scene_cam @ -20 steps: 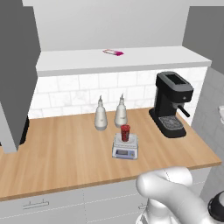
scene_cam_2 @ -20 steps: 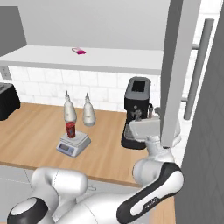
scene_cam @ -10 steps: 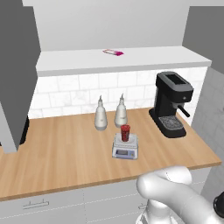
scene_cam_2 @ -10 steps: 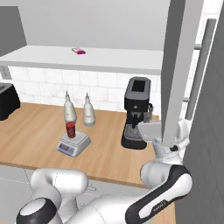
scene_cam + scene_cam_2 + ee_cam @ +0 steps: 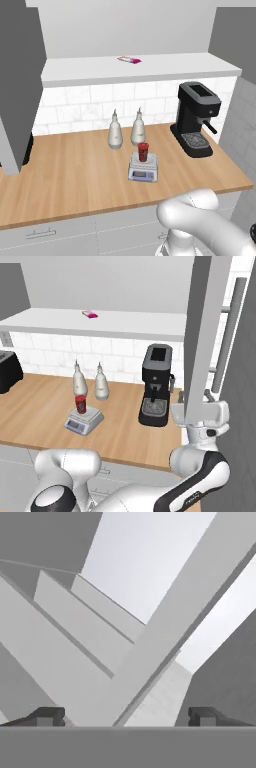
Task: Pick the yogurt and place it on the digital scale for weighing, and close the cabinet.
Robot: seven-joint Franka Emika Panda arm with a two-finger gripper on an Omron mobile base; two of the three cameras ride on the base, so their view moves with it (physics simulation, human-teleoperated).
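Kitchen scene, read left to right with the black coffee machine (image 5: pixel 197 117) as landmark. Far left of it, the open left door (image 5: pixel 19 85) of the large grey flat-fronted wall cabinet hangs over the wooden counter (image 5: pixel 75 180). Two white bottles (image 5: pixel 127 131) stand left of the machine near the tiled wall. Just in front of them, the small light-grey digital scale (image 5: pixel 143 167) carries the small dark red yogurt cup (image 5: pixel 143 151), upright on its round plate; the weighing step reads as done. A flat pink-white packet (image 5: pixel 129 60) lies on the white shelf above.

Right of the machine, the cabinet's right door (image 5: pixel 205 331) stands open, edge toward the camera. Over the last second the robot's hand (image 5: pixel 207 416) has moved right from in front of the machine to the door's lower edge. The pincer (image 5: pixel 122 718) is spread, its dark tips (image 5: pixel 47 716) set wide apart, with the door's edge running up between them. The arm now seems placed to push this door shut; both doors remain open.
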